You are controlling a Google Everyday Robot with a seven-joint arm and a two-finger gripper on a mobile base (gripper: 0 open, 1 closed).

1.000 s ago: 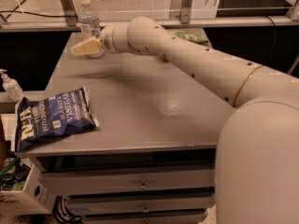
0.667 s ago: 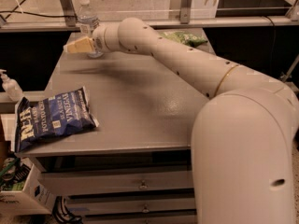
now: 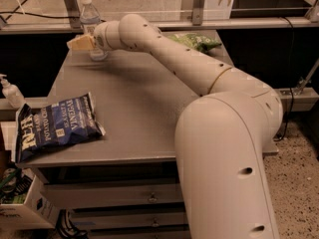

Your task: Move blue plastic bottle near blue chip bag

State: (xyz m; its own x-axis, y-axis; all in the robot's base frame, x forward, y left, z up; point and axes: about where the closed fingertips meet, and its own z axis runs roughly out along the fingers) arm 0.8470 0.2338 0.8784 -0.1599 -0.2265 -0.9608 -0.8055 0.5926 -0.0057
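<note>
Grey tabletop (image 3: 144, 103) above drawers, with a railing and glass behind; single camera view. My hand (image 3: 79, 42) is at the far left corner, right at the middle of the blue plastic bottle (image 3: 90, 15); I cannot tell whether it grips the bottle. The bottle stands upright, clear, with a white cap and a pale label, partly hidden by the hand. The blue chip bag (image 3: 56, 126) lies flat at the near left edge, well apart from the bottle. A green snack bag (image 3: 194, 41) lies behind the arm (image 3: 169, 54). Step in hand, as I judge it: securing the bottle. I would grasp low, keep it upright, and set it beside the bag, not upon it.
</note>
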